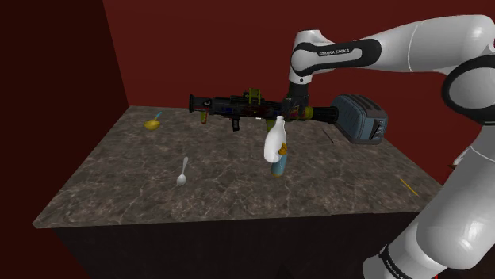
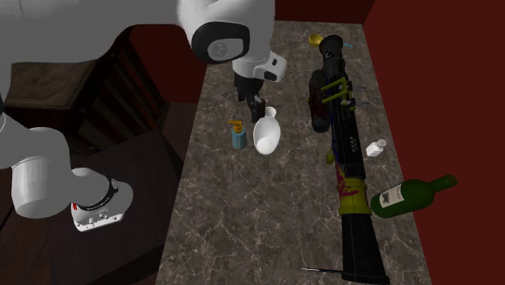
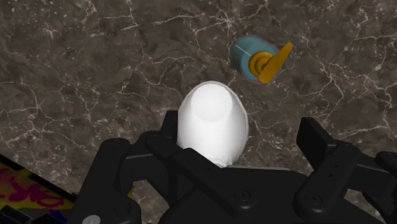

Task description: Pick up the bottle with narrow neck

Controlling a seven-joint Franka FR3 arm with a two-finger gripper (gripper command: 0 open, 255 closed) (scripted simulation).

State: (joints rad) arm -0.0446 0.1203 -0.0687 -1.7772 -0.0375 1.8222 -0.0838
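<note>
Fingers (image 3: 316, 137) open near bottle (image 3: 213, 124), well inside table (image 1: 119, 190) edges

Bottle (image 1: 275, 141) is plain white with a fat round belly and a narrow neck. It's neck-up, slightly tilted, with the neck near the open pincer (image 2: 260, 111) over the marbled table (image 1: 143, 194).

1. A dark marble-patterned table (image 1: 238, 198) spans the middle of the shoulder view, with dark red walls (image 1: 198, 47) behind it.
2. A long black toy launcher (image 2: 350, 162) with yellow-green fittings lies along the right half of the second exterior view.
3. A green wine bottle (image 2: 405, 195) lies on its side at right, just beside the launcher; a small white jar (image 2: 375, 147) stands above it.
4. A blue pump bottle (image 2: 238, 135) with an orange pump stands upright, upper centre.
5. A spoon (image 1: 183, 172) lies left of centre in the shoulder view.
6. A small yellow cup (image 1: 151, 124) sits at upper left.
7. A blue-grey toaster (image 1: 363, 119) stands at right.
</note>
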